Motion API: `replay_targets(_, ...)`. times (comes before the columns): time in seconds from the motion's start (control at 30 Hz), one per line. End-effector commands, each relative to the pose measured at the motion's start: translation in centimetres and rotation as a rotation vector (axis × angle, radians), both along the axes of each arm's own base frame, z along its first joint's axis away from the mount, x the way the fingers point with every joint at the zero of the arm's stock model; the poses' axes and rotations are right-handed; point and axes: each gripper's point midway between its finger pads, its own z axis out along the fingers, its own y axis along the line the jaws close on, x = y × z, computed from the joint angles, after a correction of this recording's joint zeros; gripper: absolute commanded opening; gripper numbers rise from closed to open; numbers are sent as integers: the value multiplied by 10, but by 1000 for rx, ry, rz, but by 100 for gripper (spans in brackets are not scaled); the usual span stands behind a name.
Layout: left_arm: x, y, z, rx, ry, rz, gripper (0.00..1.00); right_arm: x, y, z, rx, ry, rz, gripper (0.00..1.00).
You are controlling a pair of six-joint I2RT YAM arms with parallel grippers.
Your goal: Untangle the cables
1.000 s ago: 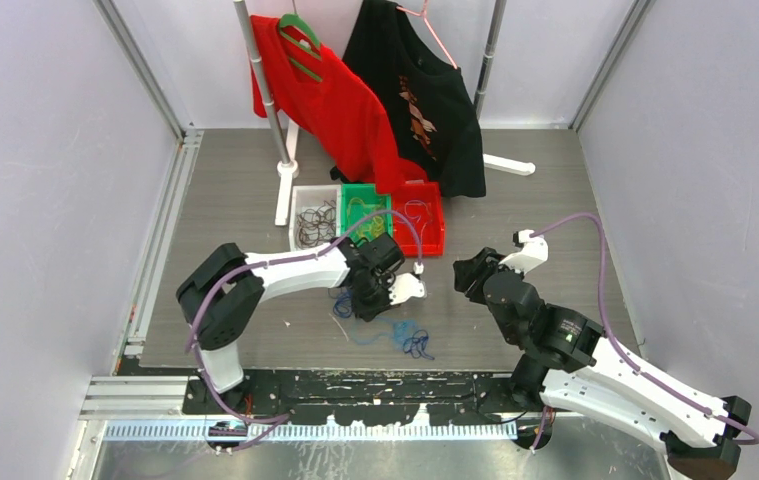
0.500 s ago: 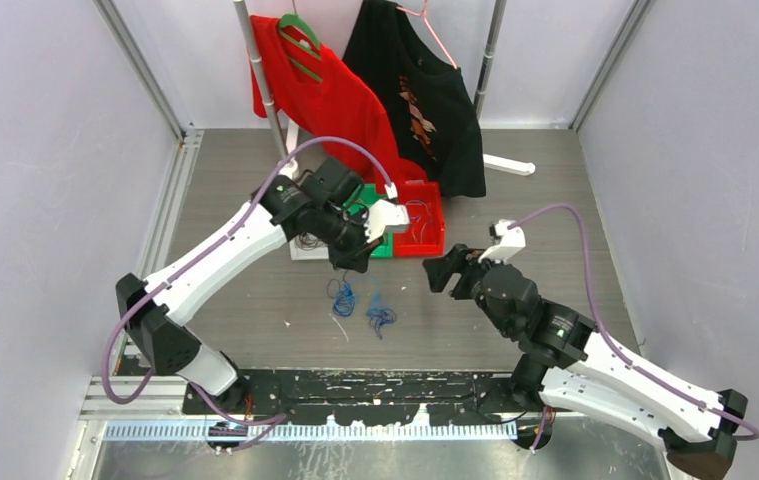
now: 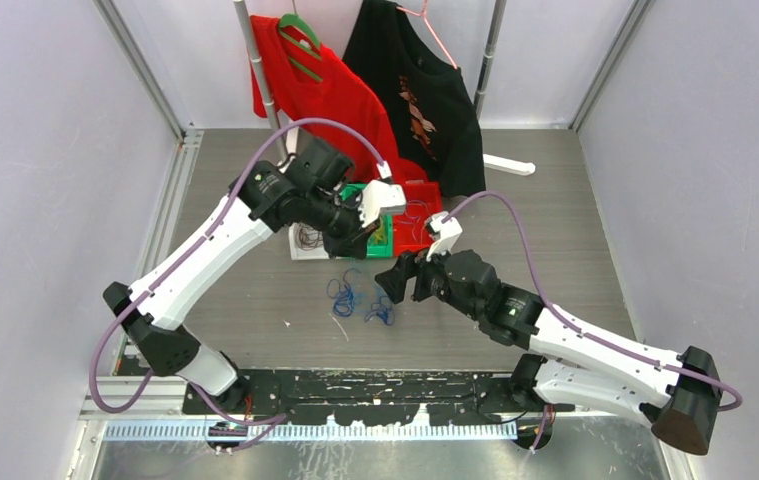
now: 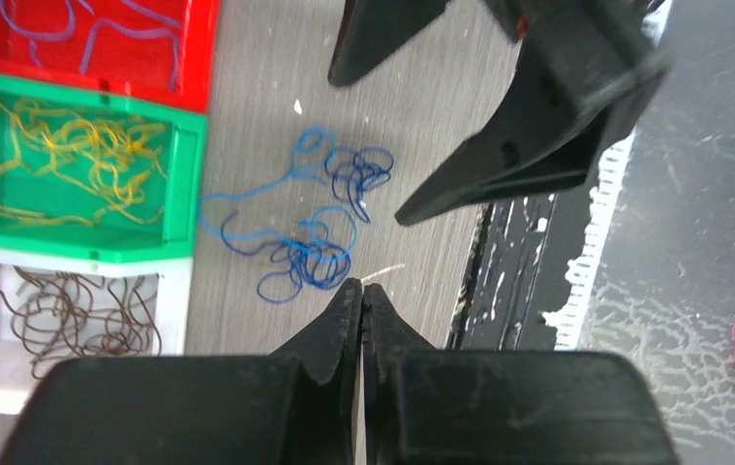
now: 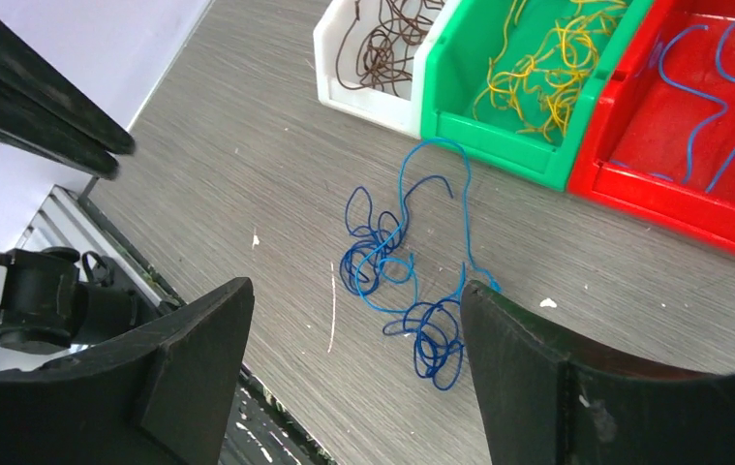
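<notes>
Loose blue cables [image 3: 363,303] lie on the grey table in two small tangles, also visible in the left wrist view [image 4: 310,228] and the right wrist view [image 5: 392,262]. My left gripper [image 3: 352,250] hangs above the table near the bins, its fingertips [image 4: 362,288] pressed together with nothing between them. My right gripper [image 3: 400,287] hovers just right of the blue cables, jaws wide apart [image 5: 355,287] and empty, the tangles showing between the fingers. Yellow cables [image 4: 73,155] fill the green bin, brown cables [image 4: 73,310] the white bin, blue strands [image 5: 712,77] the red bin.
A white bin [image 5: 363,97], a green bin [image 5: 499,145] and a red bin [image 5: 673,208] stand side by side behind the cables. A clothes rack with a red shirt [image 3: 325,100] and a black shirt [image 3: 425,100] stands at the back. The table's black front rail [image 3: 355,385] is close.
My left arm rose from the tangle, gripper shut. My right arm reached left toward the blue cables and its jaws opened wider. The blue cables now lie in two clumps.
</notes>
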Motion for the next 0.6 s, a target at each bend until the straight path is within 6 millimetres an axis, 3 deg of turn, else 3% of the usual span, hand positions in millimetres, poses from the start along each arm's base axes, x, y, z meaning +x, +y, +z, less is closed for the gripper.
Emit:
replay_targets(0.0,13,15,-38,93,-40,64,9,9,-1,26,93,-32,-61,82)
replay_targets(0.13,41,26,-89,178,29,215,34,8,-20,21,123,-9,-142,80)
replay_targets(0.23,63,29,-111,152,137,347,42,13,-38,16,106,-10,-224,79)
replay_targets(0.43,75,4,-135,30,257,445,59,7,-60,16,158,-17,-286,77)
replay_targets(0.57,82,-10,-148,-1,324,486,59,3,-75,18,194,-20,-323,76)
